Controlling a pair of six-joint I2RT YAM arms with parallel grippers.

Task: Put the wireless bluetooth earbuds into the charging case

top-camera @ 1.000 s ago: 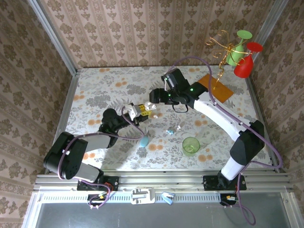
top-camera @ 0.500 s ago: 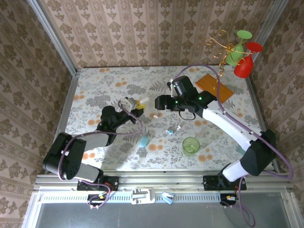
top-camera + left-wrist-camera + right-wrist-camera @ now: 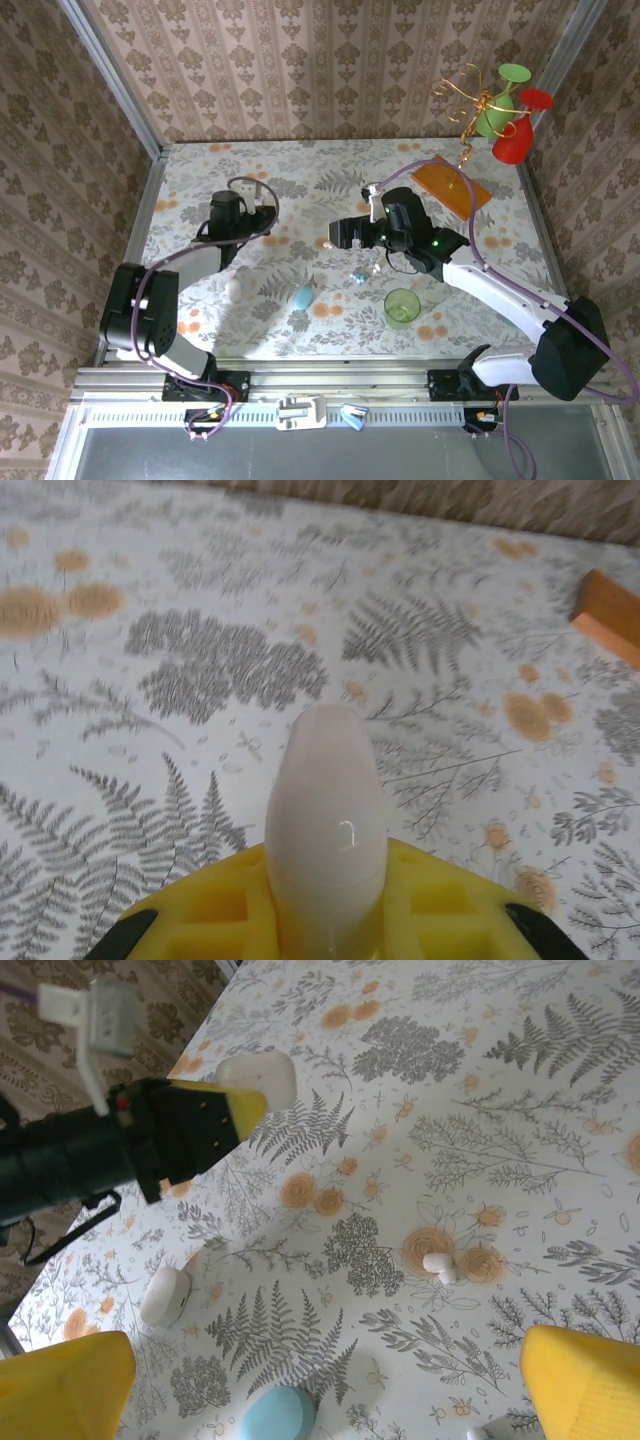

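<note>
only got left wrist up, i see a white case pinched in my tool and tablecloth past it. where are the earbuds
Observer: A small white earbud lies on the tablecloth just ahead of the right tool, whose jaws stand wide open with nothing between them.
Operator: any more loose ones
Observer: Yes, a pale blue earbud and a second white earbud sit side by side, just beyond the green cup.
Operator: other cases around
Observer: Besides the held white case, two lie on the table: a loose white case near the left arm and a light-blue case to its right.
</note>
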